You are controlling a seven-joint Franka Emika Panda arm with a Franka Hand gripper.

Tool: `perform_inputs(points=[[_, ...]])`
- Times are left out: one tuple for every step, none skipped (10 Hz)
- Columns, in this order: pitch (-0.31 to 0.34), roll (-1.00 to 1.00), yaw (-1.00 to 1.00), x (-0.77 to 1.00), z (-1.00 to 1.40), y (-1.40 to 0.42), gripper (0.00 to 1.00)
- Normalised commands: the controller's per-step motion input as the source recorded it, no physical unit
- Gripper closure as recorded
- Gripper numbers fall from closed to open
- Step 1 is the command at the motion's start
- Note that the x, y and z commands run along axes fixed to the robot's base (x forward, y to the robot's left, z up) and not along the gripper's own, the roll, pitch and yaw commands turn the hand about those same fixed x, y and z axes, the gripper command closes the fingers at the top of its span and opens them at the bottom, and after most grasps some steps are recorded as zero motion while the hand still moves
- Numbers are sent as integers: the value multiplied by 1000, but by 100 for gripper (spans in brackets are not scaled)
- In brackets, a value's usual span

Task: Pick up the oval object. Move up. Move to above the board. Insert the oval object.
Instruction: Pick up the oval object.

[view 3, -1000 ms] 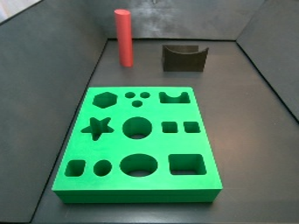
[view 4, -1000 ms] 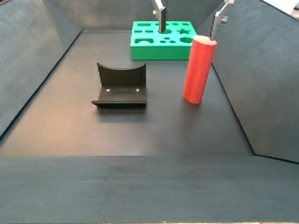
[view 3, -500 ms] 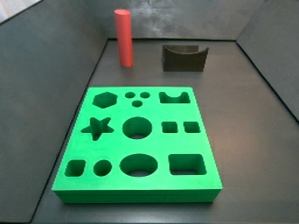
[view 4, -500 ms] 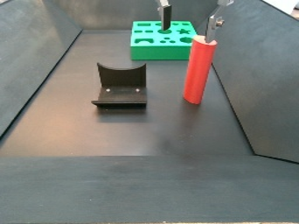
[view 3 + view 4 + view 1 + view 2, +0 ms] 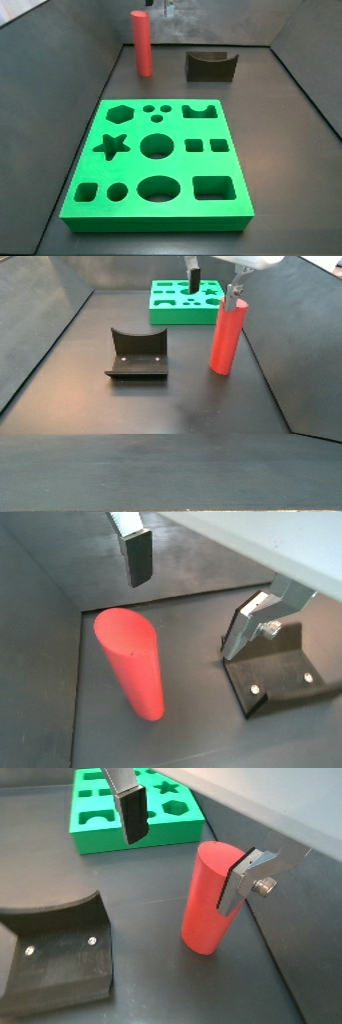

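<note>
Grey-walled lab test enclosure (image 5: 160, 396)

- The oval object (image 5: 140, 43): tall, slim, matte red peg with a flat top, standing upright on the dark floor near a side wall.
- The board (image 5: 159, 162): flat bright green slab with cut-out holes, lying well apart from the peg.
- The gripper (image 5: 187, 840): above the peg's top, fingers spread.

In a side view the tool (image 5: 163, 8) is mostly cropped away.
</note>
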Motion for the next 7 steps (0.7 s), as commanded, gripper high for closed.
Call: perform_inputs(points=[[-6,11,-403,-240,0,0,0],[0,44,-351,-357,-20,14,0],[-4,60,-357,-546,-106,91,0],[-30,23,-269,-414,-57,6,0],[-34,4,-123,-191,-6,0,0],[-83,37,-71,-183,-177,0,0],[-120,3,-66,-126,-289,0,0]])
